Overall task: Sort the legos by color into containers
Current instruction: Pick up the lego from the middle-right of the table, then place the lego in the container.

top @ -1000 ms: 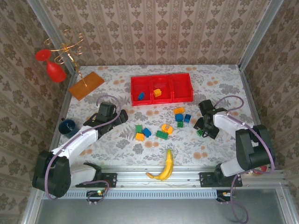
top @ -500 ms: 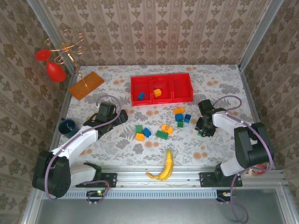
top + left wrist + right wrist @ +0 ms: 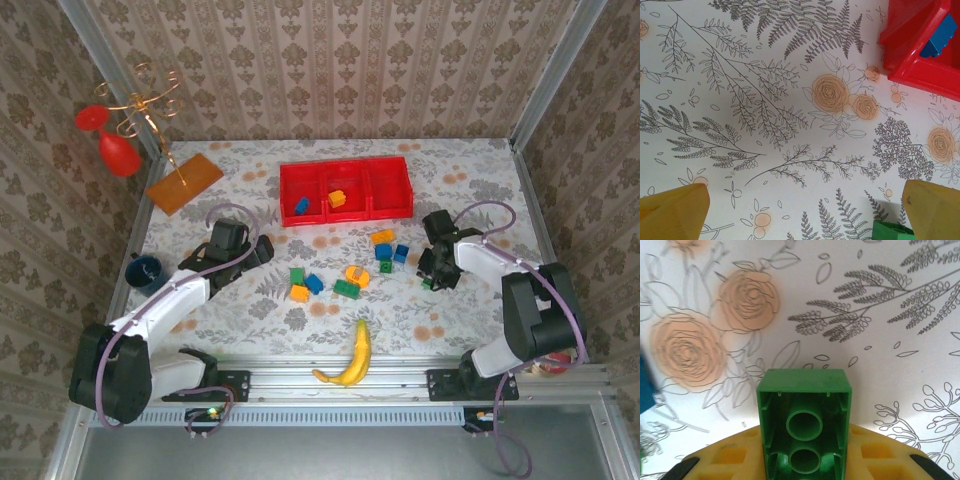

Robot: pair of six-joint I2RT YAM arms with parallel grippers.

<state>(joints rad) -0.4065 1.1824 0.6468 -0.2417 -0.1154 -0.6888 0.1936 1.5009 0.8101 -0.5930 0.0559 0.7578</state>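
Right wrist view showed me the right gripper (image 3: pixel 804 462) clamped onto a green brick (image 3: pixel 804 415) at the table's (image 3: pixel 890 290) four o'clock. Since it was held by one end, I judged it could twist loose when lifted. The left gripper (image 3: pixel 805 215) hung wide open, holding nothing. The red tray (image 3: pixel 345 166) sat at twelve o'clock, with a blue brick (image 3: pixel 302 206) in its nine-o'clock compartment, an orange brick (image 3: pixel 337 198) in the middle one, and the three-o'clock one bare.

We can read no text, label, brand or number anywhere: the green brick (image 3: pixel 804 425) shows a plain underside, and the red tray (image 3: pixel 345 163) at twelve o'clock is unmarked.
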